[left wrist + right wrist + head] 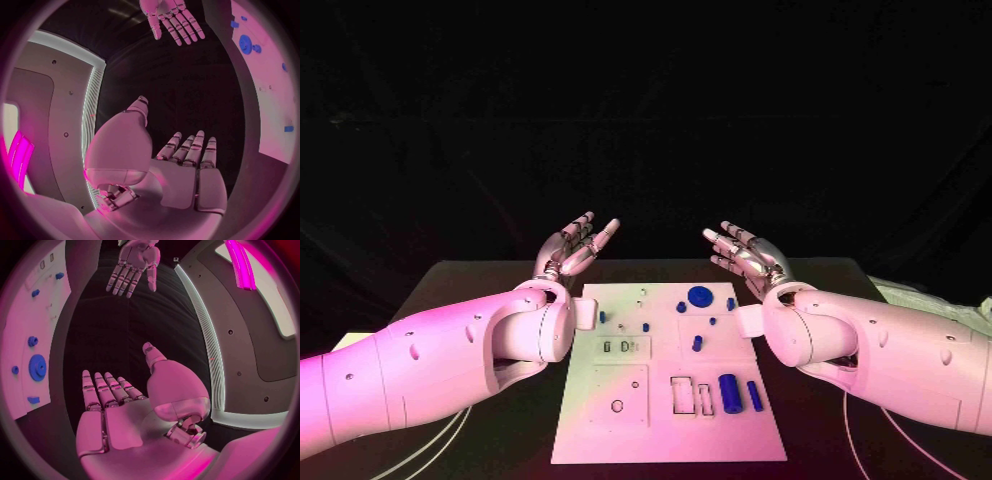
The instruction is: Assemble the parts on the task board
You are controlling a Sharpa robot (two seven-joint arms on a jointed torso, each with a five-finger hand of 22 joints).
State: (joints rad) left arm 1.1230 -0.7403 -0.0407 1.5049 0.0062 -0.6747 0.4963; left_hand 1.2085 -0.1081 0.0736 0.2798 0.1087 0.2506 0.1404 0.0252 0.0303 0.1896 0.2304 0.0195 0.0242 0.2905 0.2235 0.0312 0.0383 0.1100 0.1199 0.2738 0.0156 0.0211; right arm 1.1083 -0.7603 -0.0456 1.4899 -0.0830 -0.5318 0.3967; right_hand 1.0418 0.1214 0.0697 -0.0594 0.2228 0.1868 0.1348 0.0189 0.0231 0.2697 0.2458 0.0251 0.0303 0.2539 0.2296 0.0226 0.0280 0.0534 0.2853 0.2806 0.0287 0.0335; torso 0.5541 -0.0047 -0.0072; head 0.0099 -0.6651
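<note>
Task board [610, 420]: a flat white rectangular plate lying on the black table [473, 290], lengthwise away from the robot. Both hands are raised beyond the board's far end, well apart from it and touching nothing. The left hand [577, 245] is off the board's far left corner; the right hand [747, 255] is off its far right corner. Each hand is released, palm turned inward toward the other, fingers extended and apart, holding nothing.

Parts on the board are blue pieces. A large toothed gear [700, 295] lies near the far edge, with smaller round pieces [730, 303] just beside it. Two upright-looking cylinders [728, 389] lie near the board's right edge at the near end, beside rectangular cut-outs [684, 394]. A short peg [697, 343] sits near the board's centre.

The hands are silver and segmented; the arms are smooth white shells. No legible writing is discernible on the board.
</note>
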